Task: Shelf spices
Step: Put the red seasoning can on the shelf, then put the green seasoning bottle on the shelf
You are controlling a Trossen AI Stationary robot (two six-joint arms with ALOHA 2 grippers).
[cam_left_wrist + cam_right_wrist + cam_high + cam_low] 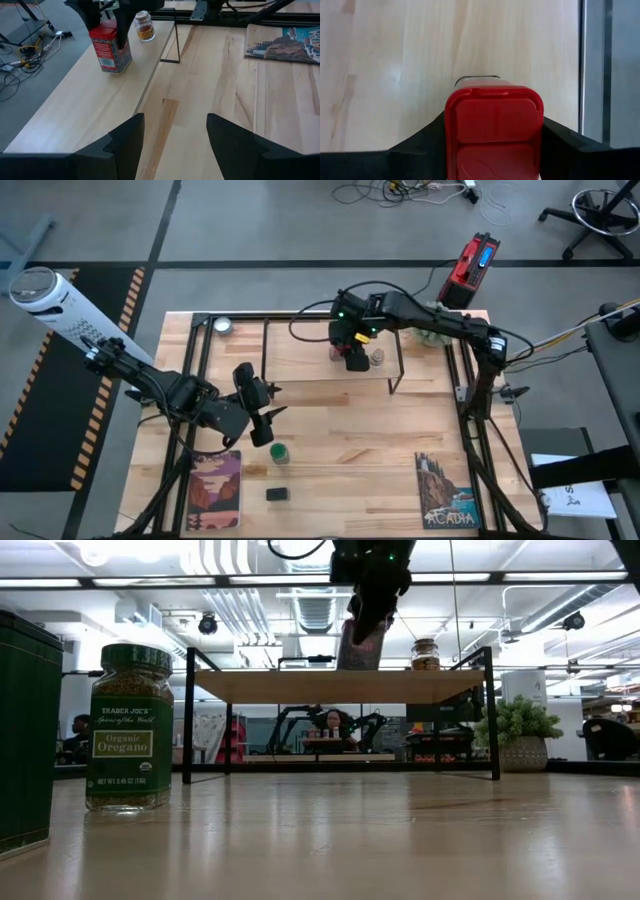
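A pale wood table (330, 450) in a workshop. From above, the right gripper (355, 352) is over the shelf (300, 350). Across the table, the red tin (357, 648) stands on the board, fingers alongside. In the right wrist view the tin sits between the fingers; whether gripped, unclear. It looks light, rigid, slick; hold its flat sides. The left gripper (175, 145) waits with fingers apart.

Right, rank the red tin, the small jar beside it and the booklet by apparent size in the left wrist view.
1. Booklet, cut off by the frame.
2. Red tin.
3. Small jar.
All lie at different distances, but the order is fairly sure.
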